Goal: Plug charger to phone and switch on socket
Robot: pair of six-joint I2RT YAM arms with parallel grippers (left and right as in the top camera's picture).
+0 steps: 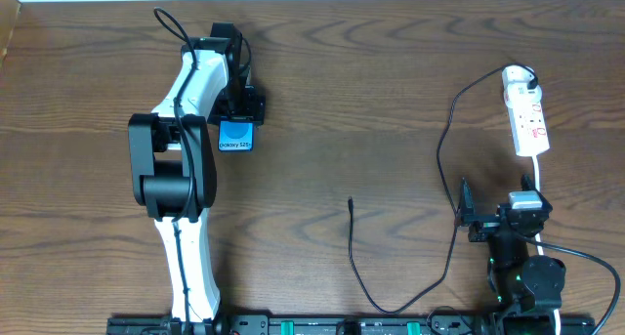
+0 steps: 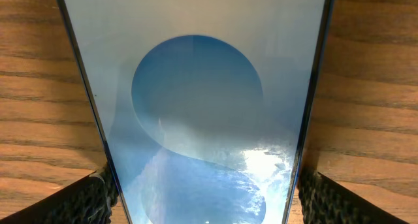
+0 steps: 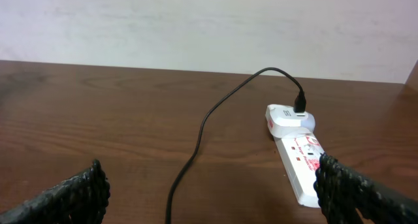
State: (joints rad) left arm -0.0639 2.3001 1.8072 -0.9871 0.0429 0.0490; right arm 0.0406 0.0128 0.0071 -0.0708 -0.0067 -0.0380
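The phone (image 1: 235, 137) lies at the back left of the table, blue screen up, and fills the left wrist view (image 2: 196, 106). My left gripper (image 1: 237, 122) (image 2: 209, 201) reaches down over it, and its fingers (image 2: 85, 201) press against the phone's two long edges. The charger cable (image 1: 354, 262) loops over the middle of the table, with its free connector tip (image 1: 351, 202) lying bare on the wood. Its other end (image 3: 300, 106) is plugged into a white adapter on the socket (image 1: 527, 120) (image 3: 297, 160) at the back right. My right gripper (image 1: 503, 210) (image 3: 209, 198) stands open and empty just in front of the socket.
The socket's white cord (image 1: 540, 179) runs back towards the right arm's base. The cable (image 3: 196, 139) crosses the wood between my right fingers. A pale wall closes off the table's far edge.
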